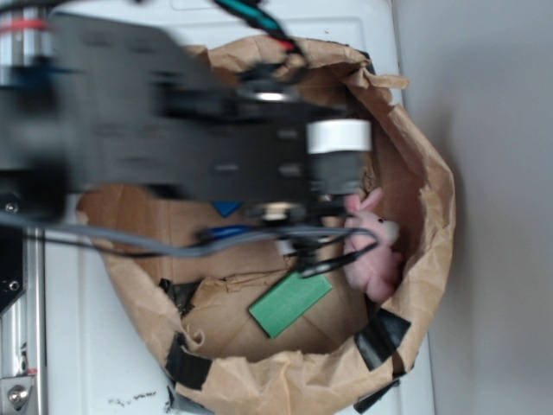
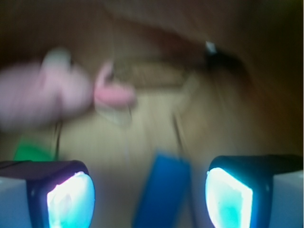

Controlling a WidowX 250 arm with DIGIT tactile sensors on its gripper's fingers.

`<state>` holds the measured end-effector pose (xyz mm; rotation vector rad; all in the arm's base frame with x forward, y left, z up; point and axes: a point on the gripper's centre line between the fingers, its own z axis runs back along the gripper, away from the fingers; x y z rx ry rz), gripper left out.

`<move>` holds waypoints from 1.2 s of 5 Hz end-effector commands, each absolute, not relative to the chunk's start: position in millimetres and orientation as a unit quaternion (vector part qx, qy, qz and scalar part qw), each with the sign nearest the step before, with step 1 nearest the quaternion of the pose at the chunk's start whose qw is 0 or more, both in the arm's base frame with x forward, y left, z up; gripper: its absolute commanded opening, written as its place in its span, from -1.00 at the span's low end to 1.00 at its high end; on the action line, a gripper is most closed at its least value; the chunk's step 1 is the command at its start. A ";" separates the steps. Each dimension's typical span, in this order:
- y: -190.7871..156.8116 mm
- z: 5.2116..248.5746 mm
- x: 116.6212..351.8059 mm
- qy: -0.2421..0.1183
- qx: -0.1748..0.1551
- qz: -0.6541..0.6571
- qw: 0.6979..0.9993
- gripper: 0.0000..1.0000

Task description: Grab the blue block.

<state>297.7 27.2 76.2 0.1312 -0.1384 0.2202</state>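
Blue block [image 2: 162, 192] lies on the paper bag's floor [image 2: 142, 137], below my gripper [image 2: 149, 194] pads, which stand spread and empty. Its long axis runs away from me, tilted slightly; I judge a straight descent suffices.

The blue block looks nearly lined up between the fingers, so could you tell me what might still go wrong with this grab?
The blue block lies at a slant below the open gripper fingers, so closing on it may twist or push it aside. In the exterior view the arm hides most of it, leaving only the blurred wrist view for alignment. The pink plush toy and green block lie close by inside the paper bag, and could be bumped.
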 end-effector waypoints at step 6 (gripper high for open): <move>55.1 100.1 236.0 -0.108 0.061 0.121 0.985 1.00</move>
